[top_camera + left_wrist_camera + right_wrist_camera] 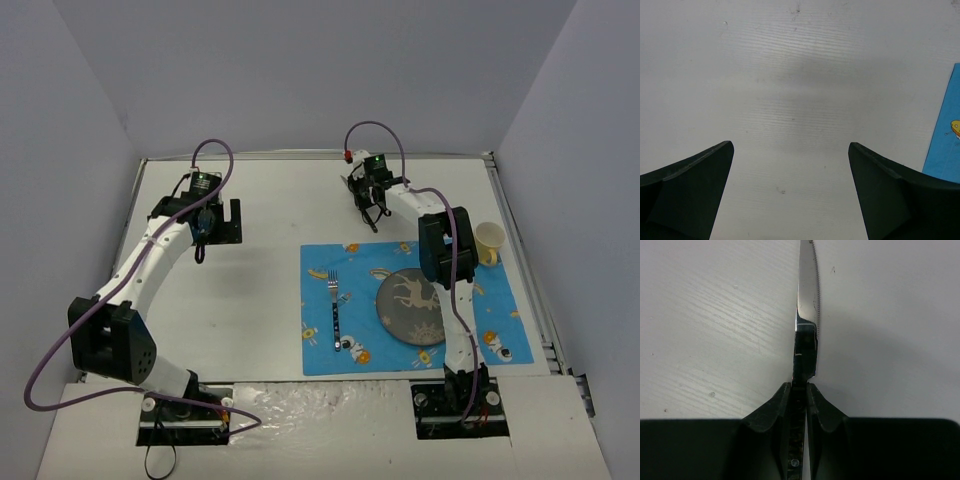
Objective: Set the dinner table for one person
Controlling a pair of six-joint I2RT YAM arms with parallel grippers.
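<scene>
My right gripper [799,387] is shut on the black handle of a serrated steak knife [807,295], blade pointing away over the white dinner table [715,315]. In the top view this gripper [367,213] is at the table's far middle, just beyond the blue cartoon-print placemat [490,335]. On the placemat lie a fork [334,310] at the left and a dark grey plate [412,305] in the middle. My left gripper [221,221] is open and empty over the bare table [260,330] at the far left; it also shows in the left wrist view [790,145].
A cream cup [489,243] stands at the placemat's far right corner, beside the right arm's elbow. A corner of the placemat [945,130] shows at the right edge of the left wrist view. Grey walls enclose the table on three sides.
</scene>
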